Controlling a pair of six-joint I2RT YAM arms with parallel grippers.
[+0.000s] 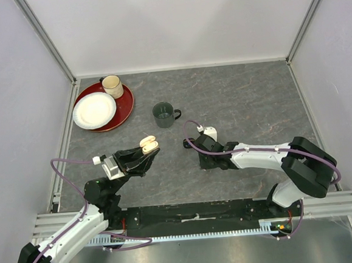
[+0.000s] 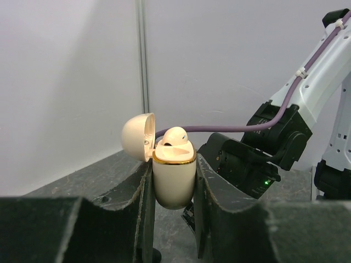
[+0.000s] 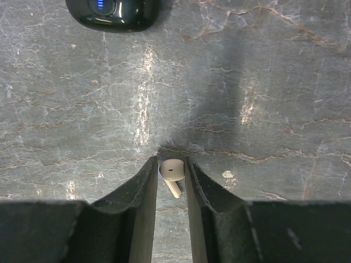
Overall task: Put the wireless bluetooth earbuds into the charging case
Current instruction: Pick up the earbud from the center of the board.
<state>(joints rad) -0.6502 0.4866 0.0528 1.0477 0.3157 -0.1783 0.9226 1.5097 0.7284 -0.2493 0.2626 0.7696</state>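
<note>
One white earbud (image 2: 175, 137) sits in the cream case (image 2: 174, 183), its rounded head poking up above the gold rim with a dark slot on its side. The case is a smooth egg shape, and its lid (image 2: 136, 137) is flipped open, hanging at 9 o'clock of the bud. The left claw (image 2: 174, 171) has the case clamped by the body, a finger pressed to each side, holding it upright above the table. From above, case and claw lie at 7 o'clock of the green mug (image 1: 164, 114), near it.

Now the second earbud (image 3: 171, 173): white, glossy and tiny, lying flat on the grey stone-look table (image 3: 247, 82). There's a small dark slot on its head, and its stem points to 5 o'clock. The right claw (image 3: 171, 163) comes down at a slant over it, jaws nearly together, one just beside each side of the bud's head. Whether they pinch it or merely flank it, I cannot tell. At 11 o'clock of this bud, well apart, sits a glossy black case (image 3: 112, 12) with blue lights, cut by the picture's edge. From above, the right claw is at 5 o'clock of the mug.

Further out, at 10 o'clock of the mug, is a red plate (image 1: 124, 108) carrying a white plate (image 1: 94, 110), with a cream mug (image 1: 112, 86) at its far rim.
</note>
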